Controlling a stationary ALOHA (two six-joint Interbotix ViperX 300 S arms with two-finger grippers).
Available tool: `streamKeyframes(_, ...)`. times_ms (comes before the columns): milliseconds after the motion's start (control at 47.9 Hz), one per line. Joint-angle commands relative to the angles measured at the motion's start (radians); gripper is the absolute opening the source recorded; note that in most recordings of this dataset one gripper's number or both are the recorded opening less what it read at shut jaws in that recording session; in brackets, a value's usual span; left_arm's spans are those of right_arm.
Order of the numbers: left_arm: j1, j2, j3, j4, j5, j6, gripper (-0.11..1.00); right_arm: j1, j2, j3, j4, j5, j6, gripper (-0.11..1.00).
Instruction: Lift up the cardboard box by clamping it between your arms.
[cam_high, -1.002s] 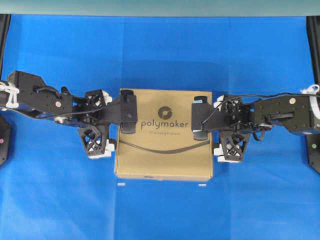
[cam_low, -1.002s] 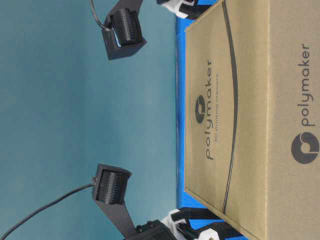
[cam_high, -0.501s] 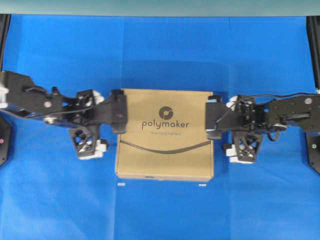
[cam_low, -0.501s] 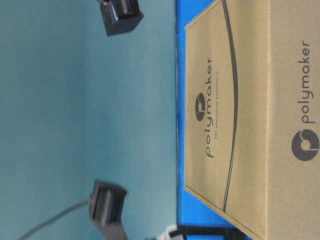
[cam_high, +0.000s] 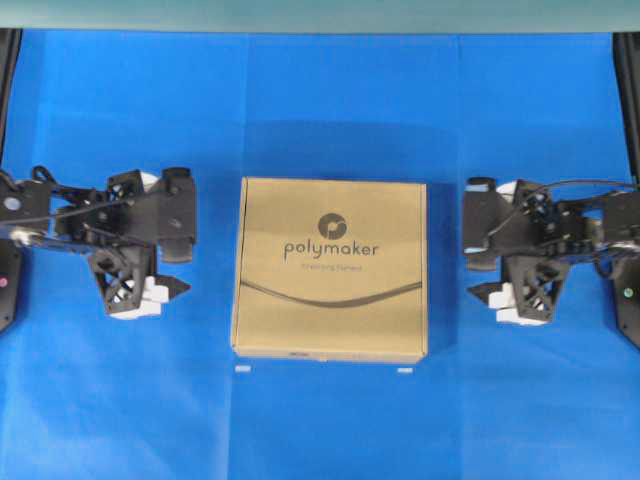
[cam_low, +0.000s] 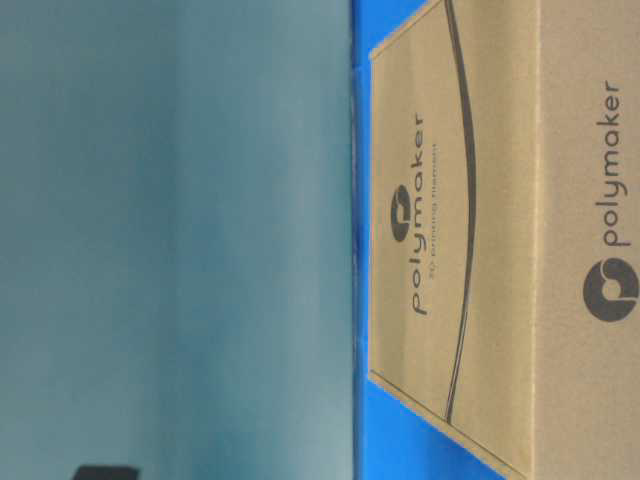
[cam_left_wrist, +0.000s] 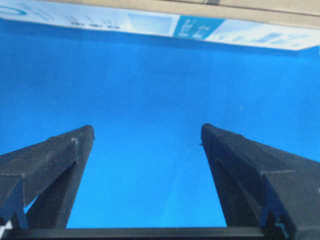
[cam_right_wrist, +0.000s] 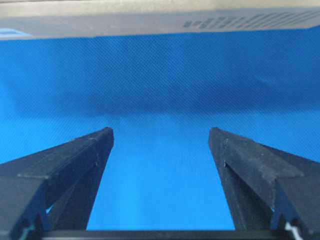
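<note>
Matt tan cardboard box on blue woven cloth.

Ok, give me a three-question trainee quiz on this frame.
1. True or false: the box is clamped between the two grippers.
2. The left gripper is: A open, B shut on the box, C shut on nothing.
3. Fill in: the box lies flat on the blue ____.

Key: 1 false: the left gripper and the right gripper each stand apart from the box, with blue between. 2 A. 3 cloth.
</note>
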Motion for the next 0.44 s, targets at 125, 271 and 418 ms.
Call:
streamKeyframes(125, -0.006, -0.106, 0.017, 0.0, -0.005, 0.0, 0.84, -0.003, -0.103, 0.032, 0.002, -0.009, 0.006, 0.99)
streamKeyframes(271, -0.009, -0.16, 0.035, 0.0, -0.012, -0.008, 0.84, -0.003, -0.153, 0.048, 0.002, -0.018, 0.006, 0.99)
streamKeyframes(418, -0.018, -0.227, 0.08, 0.0, -0.038, -0.038, 0.84, -0.003, -0.206, 0.066, 0.003, -0.048, 0.008, 0.99)
